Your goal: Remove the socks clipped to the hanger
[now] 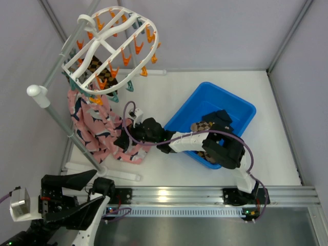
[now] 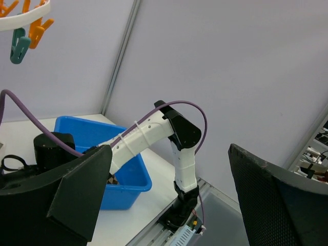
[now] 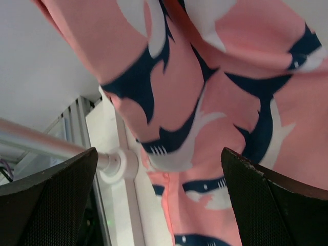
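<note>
The right end effector [image 1: 128, 137] is stretched out low over the table [image 1: 169, 97], its jaws spread wide with nothing clamped between them. In the right wrist view its fingers [image 3: 51, 205] stand far apart at the bottom corners. The pink socks [image 3: 205, 102] with their navy-and-white marks hang straight ahead of it and fill the gap above. I cannot tell whether the cloth touches a finger.

Up and ahead of that end effector sits the hanger [image 1: 110, 48], tilted, with the pink socks dangling below its rim. Brown-and-black checkered socks [image 1: 102, 77] show through its crossbars. The grey pole [image 3: 41, 141] runs off to the left of the fingers, close by.

Behind the right end effector, along its own arm, is a blue bin [image 1: 230, 95] with checkered and dark socks lying in it.

The left end effector [image 1: 77, 197] sits back by its base, well short of the socks. It too is spread wide and holds nothing. From its wrist camera the hanger's orange and teal clips [image 2: 20, 43] appear high to its left.
</note>
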Motion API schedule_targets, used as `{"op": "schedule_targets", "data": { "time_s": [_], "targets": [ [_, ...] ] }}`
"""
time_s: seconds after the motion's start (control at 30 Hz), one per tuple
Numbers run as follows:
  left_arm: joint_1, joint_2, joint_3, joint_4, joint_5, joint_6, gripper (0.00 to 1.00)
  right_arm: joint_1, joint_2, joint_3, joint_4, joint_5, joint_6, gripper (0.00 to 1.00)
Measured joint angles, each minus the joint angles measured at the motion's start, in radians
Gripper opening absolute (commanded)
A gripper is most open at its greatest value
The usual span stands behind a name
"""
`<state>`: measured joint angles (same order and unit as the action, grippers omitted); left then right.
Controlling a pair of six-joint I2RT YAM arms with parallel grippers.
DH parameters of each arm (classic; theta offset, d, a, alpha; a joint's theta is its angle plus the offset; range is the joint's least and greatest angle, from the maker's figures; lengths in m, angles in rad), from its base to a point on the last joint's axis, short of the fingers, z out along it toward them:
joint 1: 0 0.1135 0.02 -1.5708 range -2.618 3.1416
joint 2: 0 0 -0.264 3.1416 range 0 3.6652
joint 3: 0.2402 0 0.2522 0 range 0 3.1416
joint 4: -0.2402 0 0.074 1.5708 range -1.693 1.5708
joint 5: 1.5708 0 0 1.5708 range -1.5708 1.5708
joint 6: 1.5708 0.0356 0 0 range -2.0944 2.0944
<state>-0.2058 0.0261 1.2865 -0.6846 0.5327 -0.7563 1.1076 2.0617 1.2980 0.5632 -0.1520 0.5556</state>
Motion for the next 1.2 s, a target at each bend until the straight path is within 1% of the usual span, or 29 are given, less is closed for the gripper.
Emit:
{"op": "schedule_targets", "data": {
  "time_s": [0.2,0.27,0.3,0.33,0.37,0.4,0.47,0.5,0.6,0.73,0.87,0.97,1.13,1.2],
  "targets": [
    [0.000,0.000,-0.021,-0.004,0.006,-0.001,0.98,0.005,0.111,0.187,0.028,-0.004,0.008,0.99],
    [0.000,0.000,-0.031,-0.004,0.011,-0.001,0.98,0.008,0.146,0.253,0.024,0.006,0.006,0.95],
    [0.000,0.000,-0.035,-0.005,0.013,-0.001,0.98,0.009,0.159,0.276,0.021,0.012,0.008,0.84],
    [0.000,0.000,-0.040,-0.005,0.017,-0.001,0.98,0.010,0.169,0.291,0.019,0.016,0.008,0.77],
    [0.000,0.000,-0.044,-0.005,0.021,-0.002,0.98,0.011,0.176,0.301,0.018,0.021,0.010,0.65],
    [0.000,0.000,-0.047,-0.005,0.025,-0.002,0.99,0.011,0.179,0.301,0.018,0.026,0.012,0.39],
    [0.000,0.000,-0.050,-0.005,0.029,-0.002,0.99,0.011,0.183,0.301,0.018,0.033,0.021,0.16],
    [0.000,0.000,-0.051,-0.005,0.031,-0.003,0.99,0.011,0.185,0.300,0.018,0.035,0.026,0.02],
    [0.000,0.000,-0.055,-0.005,0.032,-0.004,0.98,0.012,0.179,0.274,0.034,0.037,0.045,0.02],
    [0.000,0.000,-0.060,-0.005,0.036,-0.005,0.99,0.016,0.105,0.103,0.072,0.046,0.064,0.02],
    [0.000,0.000,-0.081,-0.005,0.035,-0.004,0.99,0.031,-0.056,-0.129,0.111,0.052,0.102,0.01],
    [0.000,0.000,-0.101,-0.006,0.032,-0.004,0.99,0.041,-0.194,-0.258,0.142,0.051,0.127,0.01],
    [0.000,0.000,-0.117,-0.008,0.027,-0.002,0.99,0.043,-0.433,-0.397,0.140,0.070,0.120,0.01],
    [0.000,0.000,-0.121,-0.008,0.027,0.000,0.98,0.044,-0.554,-0.440,0.098,0.103,0.097,0.01]
  ]
}}
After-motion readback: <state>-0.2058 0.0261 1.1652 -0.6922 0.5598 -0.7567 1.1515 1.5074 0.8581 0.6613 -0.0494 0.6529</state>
